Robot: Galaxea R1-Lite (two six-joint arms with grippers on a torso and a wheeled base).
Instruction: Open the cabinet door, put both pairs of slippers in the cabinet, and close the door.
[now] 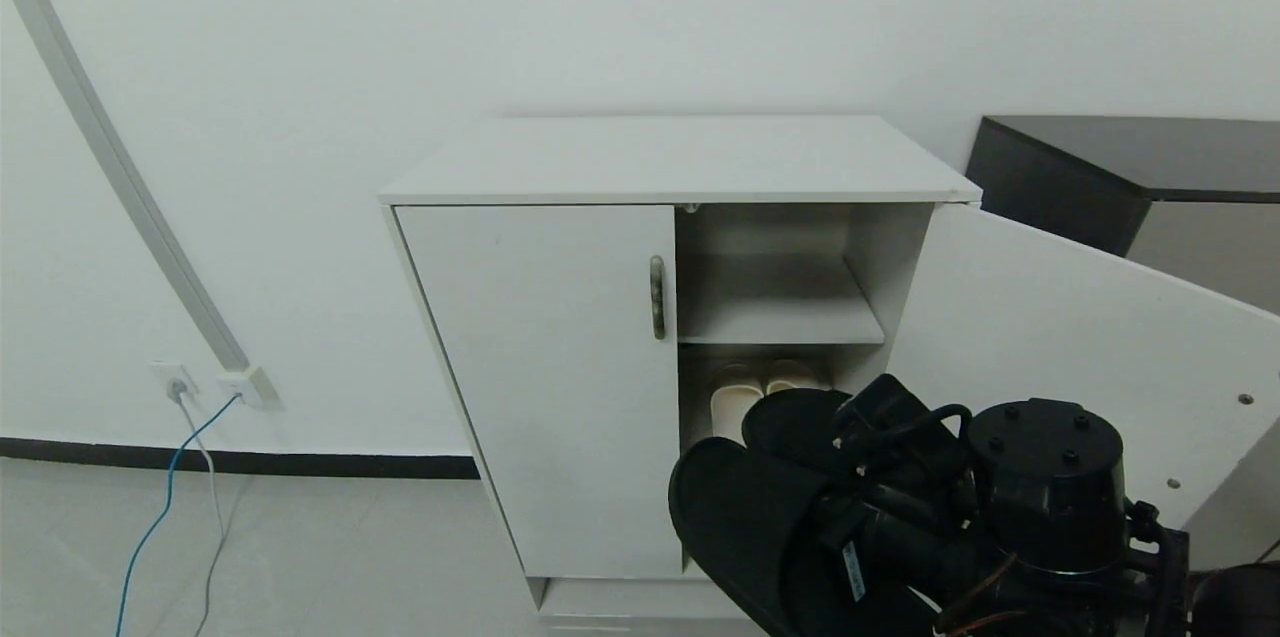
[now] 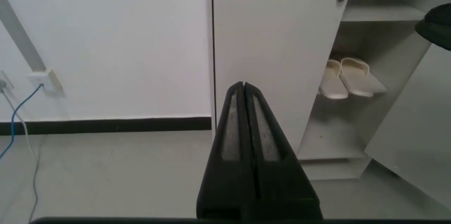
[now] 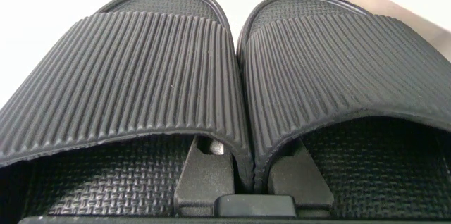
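Two black slippers (image 3: pixel 141 76), two cream slippers (image 2: pixel 334 83) — one cabinet (image 1: pixel 540 367)

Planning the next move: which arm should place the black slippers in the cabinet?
Right. The right gripper holds the black ribbed slippers before the open white wooden cabinet; the left gripper is shut, empty.

The white cabinet (image 1: pixel 680 162) has its right door (image 1: pixel 1080 337) open, a cream pair of slippers (image 1: pixel 740 402) side by side on its lower shelf (image 2: pixel 380 89), and a black ribbed pair (image 1: pixel 760 507) held before the opening.
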